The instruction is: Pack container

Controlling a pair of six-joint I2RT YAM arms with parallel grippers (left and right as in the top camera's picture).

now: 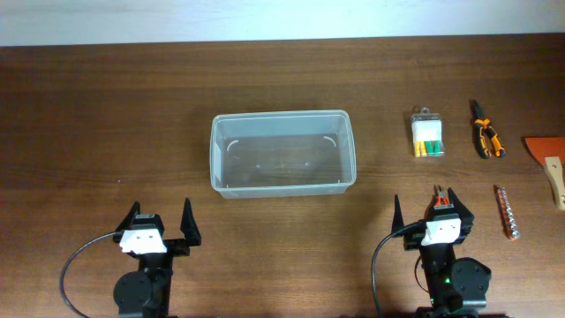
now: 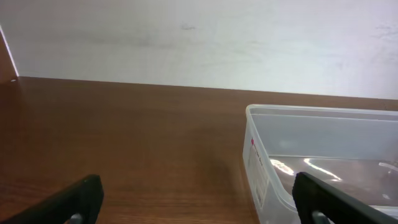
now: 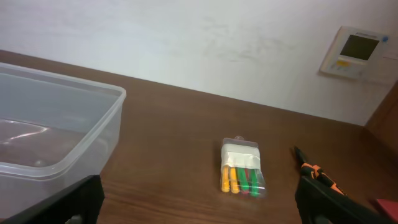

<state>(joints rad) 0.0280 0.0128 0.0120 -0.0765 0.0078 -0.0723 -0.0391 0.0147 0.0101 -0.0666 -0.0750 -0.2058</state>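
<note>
**Both grippers wide open, container at mid-table**

We see the container [image 1: 281,114], clear plastic, standing at the middle of the wooden table [image 1: 106,115] with its long side running left to right. The left gripper [image 1: 161,210] sits at the near edge, to the near left of the container and apart from it. Its jaws are spread wide and hold nothing. The right gripper [image 1: 430,208] sits to the near right, also spread wide and empty-handed. Right of the container lie a clear pack of coloured pieces [image 1: 428,135], then black-and-orange pliers [image 1: 485,131]. A slim studded strip [image 1: 506,212] lies right of the right gripper.
</note>
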